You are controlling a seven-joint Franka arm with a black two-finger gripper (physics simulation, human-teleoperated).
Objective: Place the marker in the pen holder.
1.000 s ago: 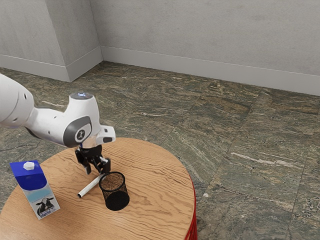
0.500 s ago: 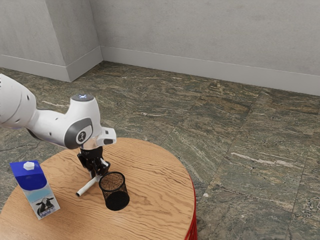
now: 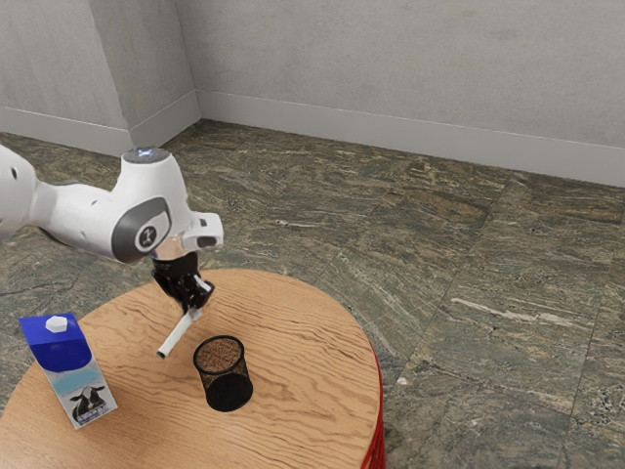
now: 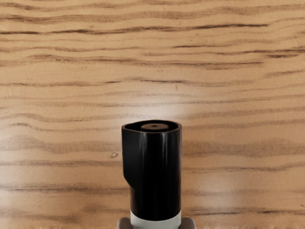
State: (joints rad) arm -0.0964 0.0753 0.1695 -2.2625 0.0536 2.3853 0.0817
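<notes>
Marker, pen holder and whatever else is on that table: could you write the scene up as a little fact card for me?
Marker: white with a black end, tilted, outside the holder
Gripper: black, shut on the marker
Pen holder: black mesh, upright on the table
Carton: blue and white with a cow picture, standing on the table
Table: round, wood-grained top
Task status: marker not yet in the holder
</notes>
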